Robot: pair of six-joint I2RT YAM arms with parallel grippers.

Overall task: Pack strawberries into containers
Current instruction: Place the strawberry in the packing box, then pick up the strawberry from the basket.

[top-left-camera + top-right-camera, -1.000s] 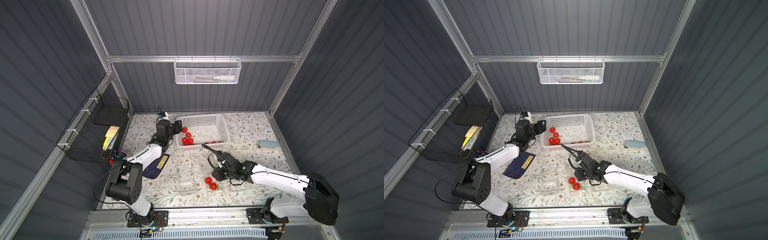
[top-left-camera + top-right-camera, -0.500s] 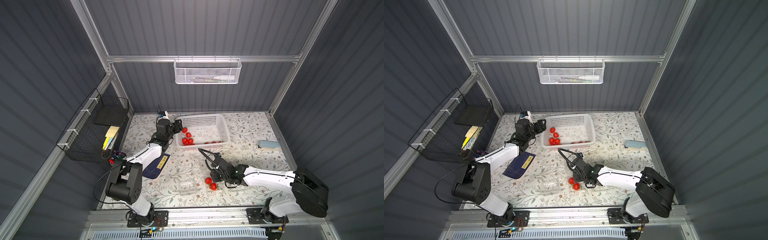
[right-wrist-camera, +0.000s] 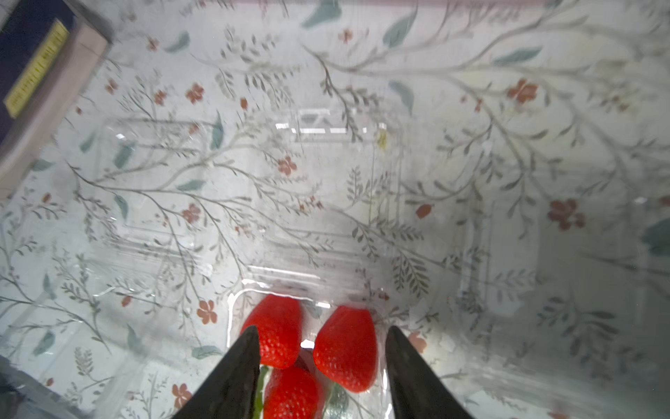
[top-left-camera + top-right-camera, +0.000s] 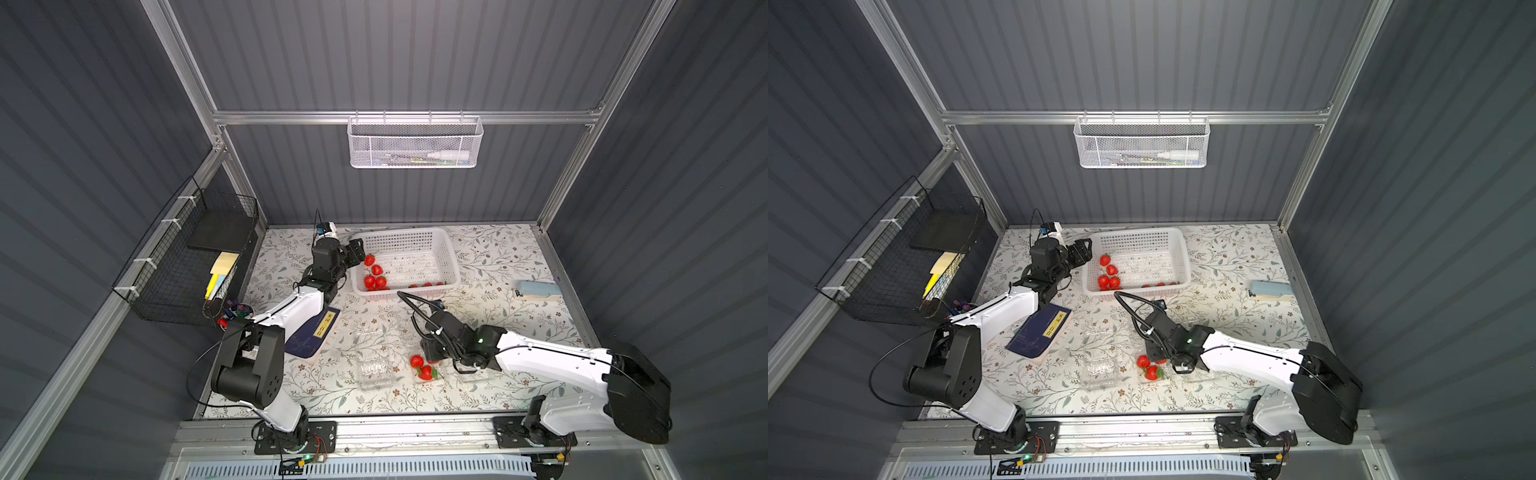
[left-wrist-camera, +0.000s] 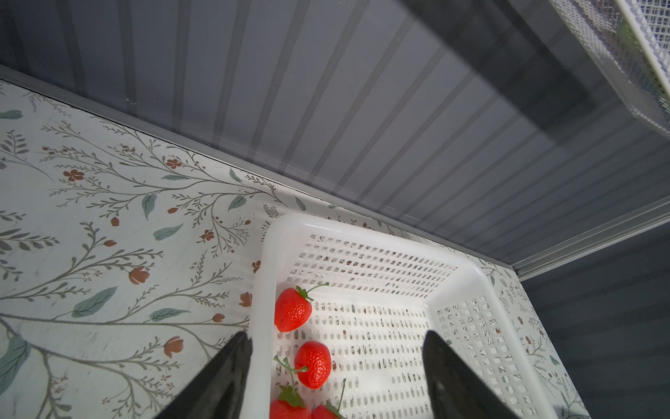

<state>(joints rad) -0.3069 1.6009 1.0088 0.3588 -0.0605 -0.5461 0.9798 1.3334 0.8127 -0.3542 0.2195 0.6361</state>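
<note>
My left gripper point(image 5: 337, 335) is open, one finger outside the white basket point(image 5: 261, 290) and the other over its floor. Several strawberries point(image 5: 313, 362) lie in that basket's left end point(image 4: 374, 274), and more lie along its front wall point(image 4: 424, 285). My right gripper point(image 3: 322, 328) is open just above a clear container point(image 3: 275, 275) near the table's front. Three strawberries point(image 3: 346, 348) lie in it, below and between the fingers, which clasp none of them. In both top views an empty container point(image 4: 376, 371) point(image 4: 1099, 370) stands just left of it.
A navy book point(image 4: 316, 336) lies left of the containers beside the left arm. A pale blue object point(image 4: 536, 290) sits at the right edge. A black wire basket point(image 4: 187, 266) hangs on the left wall, and a white mesh basket point(image 4: 415, 141) hangs on the back wall.
My right gripper has drifted slightly left over the filled container, and its jaws have spread wider. The left arm has not moved.
</note>
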